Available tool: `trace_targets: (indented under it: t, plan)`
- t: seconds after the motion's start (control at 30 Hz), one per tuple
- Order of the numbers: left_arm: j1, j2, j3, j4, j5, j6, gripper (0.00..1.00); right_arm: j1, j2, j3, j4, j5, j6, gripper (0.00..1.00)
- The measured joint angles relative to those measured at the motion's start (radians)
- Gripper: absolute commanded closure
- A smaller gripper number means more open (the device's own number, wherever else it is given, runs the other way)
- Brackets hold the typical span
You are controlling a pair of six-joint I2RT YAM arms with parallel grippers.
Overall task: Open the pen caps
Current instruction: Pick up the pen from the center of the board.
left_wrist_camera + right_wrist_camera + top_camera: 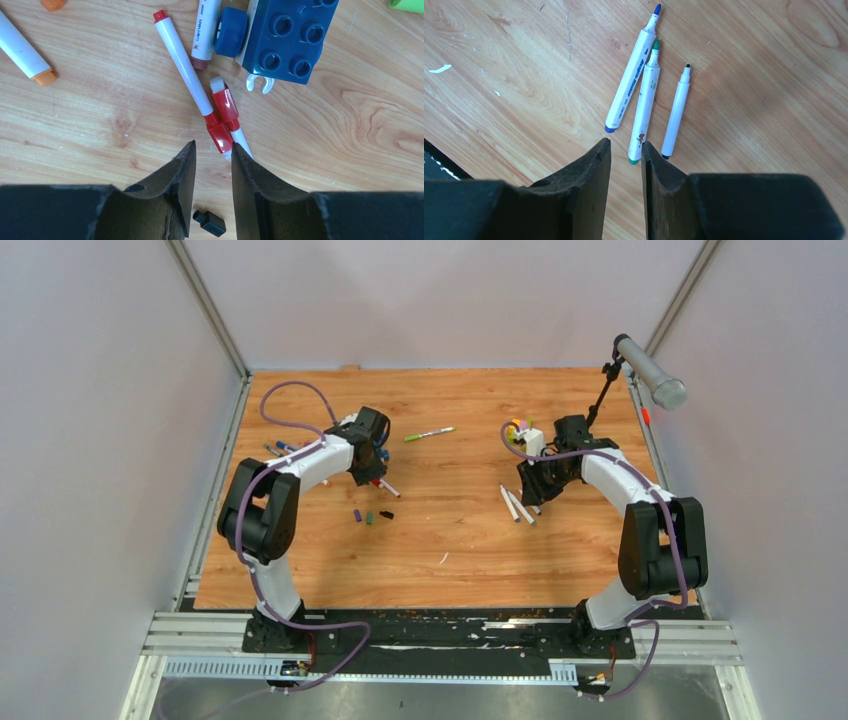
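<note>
While my left gripper hangs narrowly parted and empty by two red-capped white marker pens, my right gripper, equally narrow, holds nothing.

Bright, diffuse overhead light, soft faint shadows on orange-brown wooden tabletop, white glare on glossy red plastic pen caps, wrist pics sharp.

- Three white pens lie uncapped on the wooden table: a blue-tipped pen, a green-tipped pen just beside it, and a thinner black-tipped pen.
- The right gripper hangs above the green-tipped pen's rear end, jaws slightly apart, holding nothing.
</note>
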Motion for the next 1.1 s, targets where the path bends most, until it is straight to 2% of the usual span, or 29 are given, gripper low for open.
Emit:
trace_targets:
  t: [0.27,0.73,0.87,1.03,1.1]
  plan:
    - [0.0,0.063,0.032,0.0,0.015,-0.001,0.62,0.0,0.0,0.0,0.0,0.0,0.0,0.7]
    - [0.0,0.088,0.043,-0.013,0.013,0.004,0.67,0.0,0.0,0.0,-0.003,-0.001,0.0,0.7]
    - [0.0,0.088,0.042,-0.014,0.006,0.017,0.74,0.0,0.0,0.0,-0.007,-0.001,0.0,0.7]
    - [0.0,0.078,0.029,-0.018,-0.012,0.041,0.91,0.0,-0.001,0.0,-0.008,-0.002,0.0,0.7]
    - [0.0,0.061,0.008,-0.018,-0.024,0.051,0.94,0.0,-0.003,0.0,-0.008,-0.002,0.0,0.7]
